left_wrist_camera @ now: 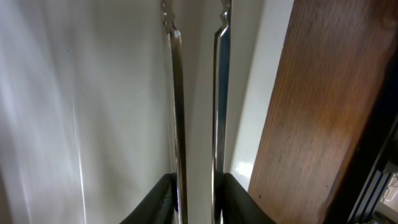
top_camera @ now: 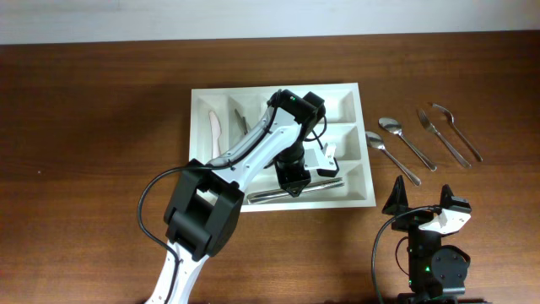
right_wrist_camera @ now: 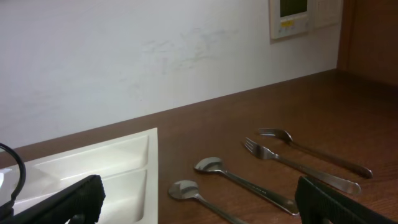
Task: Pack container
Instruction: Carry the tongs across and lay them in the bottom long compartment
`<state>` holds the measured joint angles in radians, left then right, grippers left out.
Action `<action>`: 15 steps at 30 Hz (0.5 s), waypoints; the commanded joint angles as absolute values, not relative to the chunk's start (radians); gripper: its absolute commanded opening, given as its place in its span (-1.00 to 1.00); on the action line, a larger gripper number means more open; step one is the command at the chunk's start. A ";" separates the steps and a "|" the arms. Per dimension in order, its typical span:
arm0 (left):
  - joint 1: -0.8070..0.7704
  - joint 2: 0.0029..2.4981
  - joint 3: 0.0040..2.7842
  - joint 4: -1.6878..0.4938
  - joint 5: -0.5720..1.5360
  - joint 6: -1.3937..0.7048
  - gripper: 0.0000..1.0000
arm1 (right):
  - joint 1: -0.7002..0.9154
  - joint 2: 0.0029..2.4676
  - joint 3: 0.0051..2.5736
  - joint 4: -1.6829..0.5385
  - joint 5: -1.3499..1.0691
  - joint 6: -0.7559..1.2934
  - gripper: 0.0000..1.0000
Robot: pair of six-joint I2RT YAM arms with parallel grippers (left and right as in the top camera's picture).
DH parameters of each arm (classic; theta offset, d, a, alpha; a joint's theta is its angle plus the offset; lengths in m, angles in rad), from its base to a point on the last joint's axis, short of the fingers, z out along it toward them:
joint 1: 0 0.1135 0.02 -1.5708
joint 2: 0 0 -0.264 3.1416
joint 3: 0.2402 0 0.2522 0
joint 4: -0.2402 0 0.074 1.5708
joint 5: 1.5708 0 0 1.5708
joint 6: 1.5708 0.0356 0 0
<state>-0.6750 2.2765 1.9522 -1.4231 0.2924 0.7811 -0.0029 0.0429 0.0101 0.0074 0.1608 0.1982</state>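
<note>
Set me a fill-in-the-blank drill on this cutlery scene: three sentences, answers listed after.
1. On the table, right of the cutlery tray, lie two spoons and two ____.
2. The right claw stands ____ and holds nothing.
3. The left claw is down in the tray, with ____ metal utensil lying between its fingers.
Missing words: forks; open; one.

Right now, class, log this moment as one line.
left gripper: straddling tongs in container | right gripper: open, parked | outside container: two spoons, two forks
</note>
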 commanded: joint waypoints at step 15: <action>-0.651 2.259 2.061 -1.463 0.302 0.770 0.50 | -0.001 0.035 0.006 0.010 0.177 0.188 0.97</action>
